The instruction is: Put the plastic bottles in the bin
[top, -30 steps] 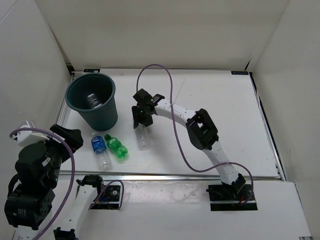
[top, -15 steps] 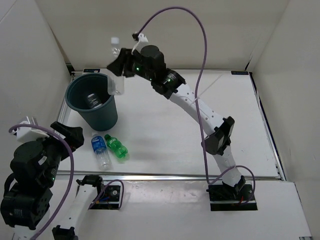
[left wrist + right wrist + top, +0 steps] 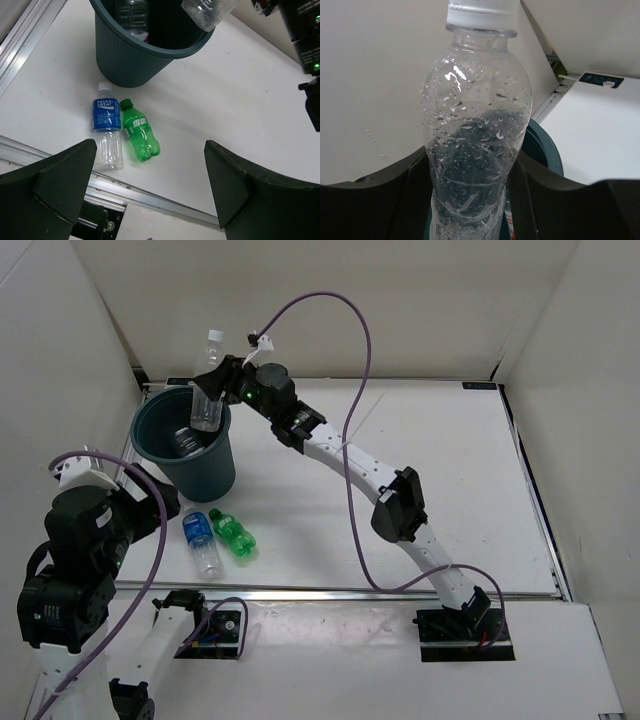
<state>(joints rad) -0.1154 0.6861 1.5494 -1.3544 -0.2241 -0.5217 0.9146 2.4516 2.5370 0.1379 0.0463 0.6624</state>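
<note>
My right gripper point(image 3: 214, 390) is shut on a plain clear bottle point(image 3: 208, 405) with a white cap, holding it upright and slightly tilted over the far rim of the teal bin point(image 3: 208, 478). The right wrist view shows that wet bottle point(image 3: 475, 130) clamped between both fingers point(image 3: 395, 200), with the bin's rim point(image 3: 545, 145) below. Another clear bottle point(image 3: 185, 440) lies inside the bin. On the table in front of the bin lie a blue-label bottle point(image 3: 107, 132) and a green bottle point(image 3: 139, 137), side by side. My left gripper point(image 3: 150, 185) hangs open above them, holding nothing.
An aluminium rail point(image 3: 380, 592) runs along the table's near edge. White walls close in the left, back and right sides. A purple cable point(image 3: 350, 390) loops above the right arm. The white table point(image 3: 450, 490) stretches right of the bin.
The right arm lifted the clear bottle off the table's middle and swung it left over the bin, then lowered it a little. The left arm shifted slightly.
</note>
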